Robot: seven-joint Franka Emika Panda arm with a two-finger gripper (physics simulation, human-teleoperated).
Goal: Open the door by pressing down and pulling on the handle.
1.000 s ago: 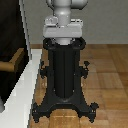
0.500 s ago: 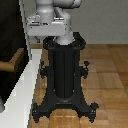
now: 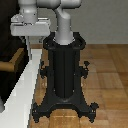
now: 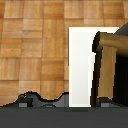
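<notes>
I have the arm bent over toward the exterior view's left, its grey wrist block and end effector [image 3: 28, 50] hanging above the white frame [image 3: 20, 95]. Two small grey fingertips show below the block, pointing down; they are set wide apart, so the end effector stands open, and I see nothing held in it.

The door [image 3: 6, 55] is the dark panel at the far left edge of the exterior view, set behind the white frame, which runs down along that side. The handle [image 3: 12, 62] sticks out of the dark panel as a short golden-brown lever, just beside and a little below the left finger tip. Touching or apart, I can't say at this resolution.

From the wrist view I get the handle [image 4: 106, 65] as a brown bar with a rounded end, lying along the edge of the white frame [image 4: 80, 65], dark door surface [image 4: 123, 75] beyond it.

The black pedestal [image 3: 64, 70] stands mid-scene on the wooden floor [image 3: 107, 85], its splayed base spreading right of the frame.
</notes>
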